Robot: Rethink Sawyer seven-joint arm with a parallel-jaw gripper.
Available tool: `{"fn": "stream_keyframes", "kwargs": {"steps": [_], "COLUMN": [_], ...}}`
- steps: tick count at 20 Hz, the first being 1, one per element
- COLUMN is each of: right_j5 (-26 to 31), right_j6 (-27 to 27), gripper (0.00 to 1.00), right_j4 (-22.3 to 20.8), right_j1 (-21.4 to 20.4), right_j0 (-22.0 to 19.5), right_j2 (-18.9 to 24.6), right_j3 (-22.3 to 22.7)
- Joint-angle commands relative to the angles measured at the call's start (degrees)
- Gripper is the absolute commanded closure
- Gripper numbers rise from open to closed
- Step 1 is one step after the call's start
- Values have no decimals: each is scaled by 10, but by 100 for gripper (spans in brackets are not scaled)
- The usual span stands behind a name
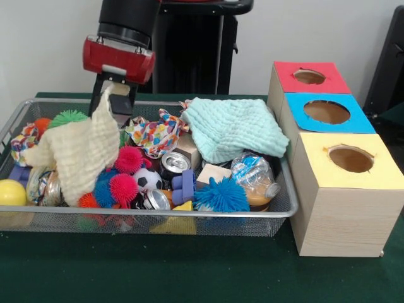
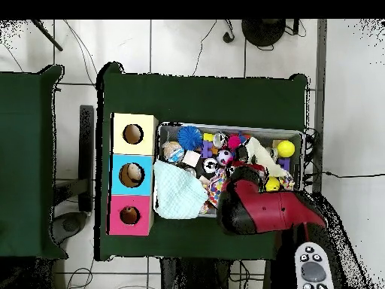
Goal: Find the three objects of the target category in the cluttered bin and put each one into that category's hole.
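My gripper (image 1: 111, 95) hangs over the left end of the wire bin (image 1: 189, 214), shut on the top corner of a cream cloth (image 1: 79, 154). The cloth is lifted and droops down onto the toys below. A mint cloth (image 1: 233, 126) lies bunched at the bin's back right, and a dotted multicolour cloth (image 1: 154, 132) sits between the two. To the right of the bin stands a wooden box with a red hole (image 1: 309, 76), a blue hole (image 1: 326, 112) and a yellow hole (image 1: 351, 158). In the overhead view the red arm (image 2: 259, 209) covers the gripper.
The bin also holds several spiky balls (image 1: 221, 194), drink cans (image 1: 175, 162), a small soccer ball (image 1: 149, 179), a plastic bottle (image 1: 255, 178), a purple block (image 1: 183, 186) and a yellow ball (image 1: 11, 192). A button panel is built into the robot's arm.
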Motion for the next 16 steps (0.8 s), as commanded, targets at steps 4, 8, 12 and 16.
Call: {"fn": "stream_keyframes", "kwargs": {"steps": [4,8,12,16], "right_j5": [109,129,129,131], "right_j6": [7,3,18,21], "gripper": [100,100,100,100], "right_j4": [55,77,93,99], "right_j1": [-119,-163,-201,-229], "right_j0": [-47,-51,-28,-10], "right_j2": [115,127,116,107], "right_j3": [144,180,212,238]}}
